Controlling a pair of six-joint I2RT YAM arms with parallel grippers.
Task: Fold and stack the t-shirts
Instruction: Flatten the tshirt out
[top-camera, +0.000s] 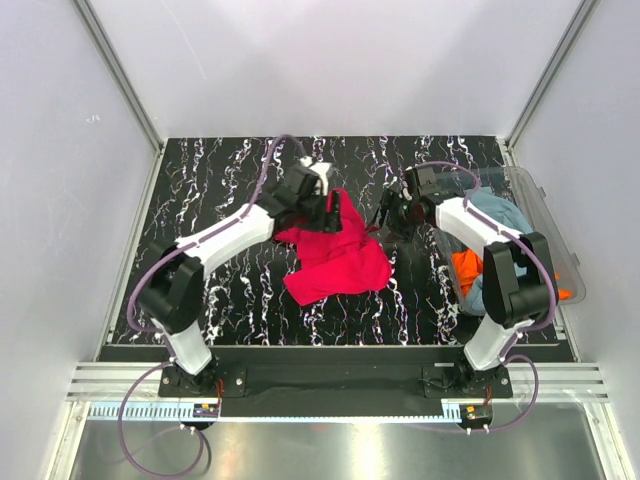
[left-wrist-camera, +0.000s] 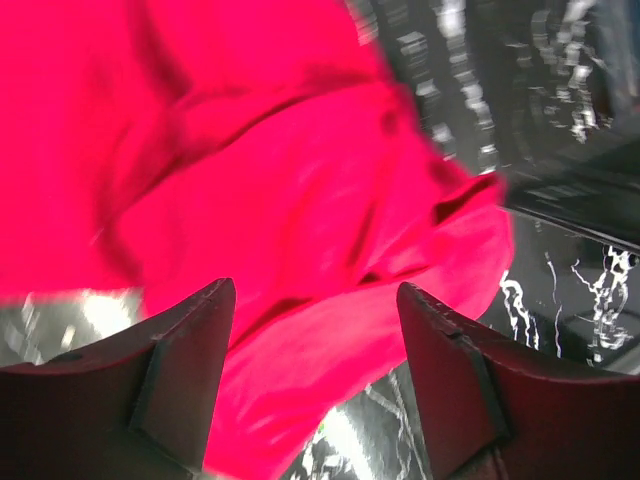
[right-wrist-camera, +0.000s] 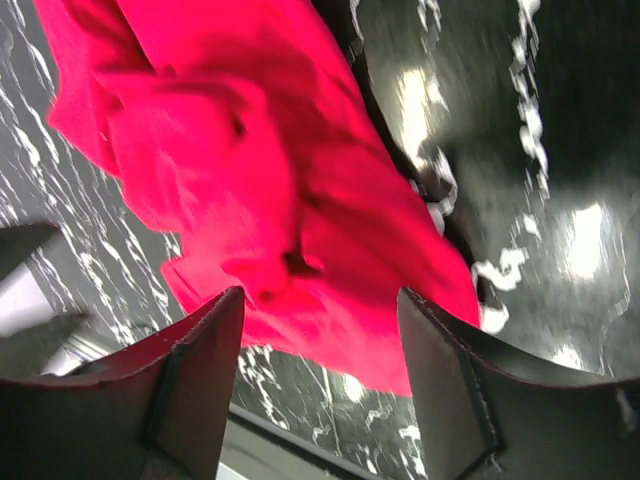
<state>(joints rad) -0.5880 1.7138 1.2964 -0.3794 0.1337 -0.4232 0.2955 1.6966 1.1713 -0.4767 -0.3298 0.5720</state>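
red shirt (top-camera: 338, 258) crumpled mid-table (top-camera: 225, 195), long axis far-to-near | left pincer (top-camera: 324, 212) wide, over its far-left edge, nearer | right pincer (top-camera: 386, 215) wide, empty, just beside its far-right edge | next grasp: far corners, likely

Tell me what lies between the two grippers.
The red shirt, crumpled on the table: its upper part sits between the left gripper and the right gripper in the top view. Both wrist views face red cloth too.
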